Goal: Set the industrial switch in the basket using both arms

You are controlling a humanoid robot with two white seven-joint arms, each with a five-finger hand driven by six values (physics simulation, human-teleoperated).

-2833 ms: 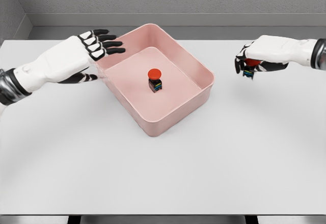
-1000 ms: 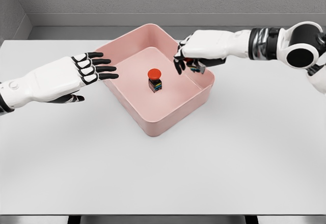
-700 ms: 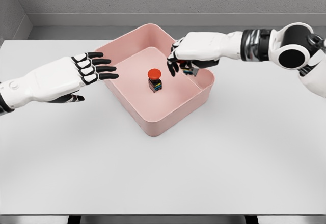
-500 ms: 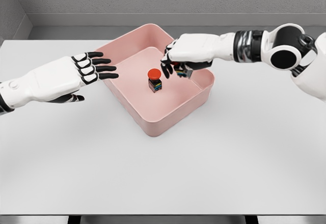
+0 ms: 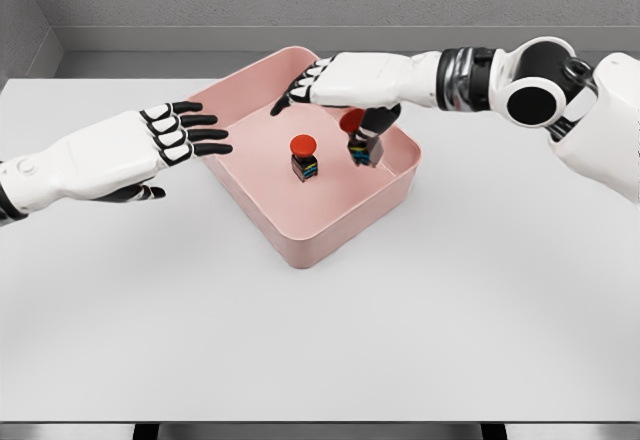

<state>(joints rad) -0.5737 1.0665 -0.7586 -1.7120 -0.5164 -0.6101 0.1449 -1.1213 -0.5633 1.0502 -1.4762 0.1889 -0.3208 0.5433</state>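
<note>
A pink basket [image 5: 335, 228] sits at the middle of the white table [image 5: 320, 340]. One industrial switch [image 5: 304, 158], with a red cap and a black body, stands upright on the basket's floor. A second switch [image 5: 358, 138] hangs tilted just below my right hand [image 5: 325, 85], above the basket's right half. That hand has its fingers stretched out flat over the basket and no longer closes around the switch; only the thumb is near the red cap. My left hand [image 5: 185, 132] hovers open beside the basket's left rim, holding nothing.
A grey wall runs along the far edge of the table. My right forearm [image 5: 470, 78] reaches across above the basket's far right corner.
My right hand carried the second switch leftward from the table's right side to over the basket, then spread its fingers and let go. The left hand has stayed still over the last second.
</note>
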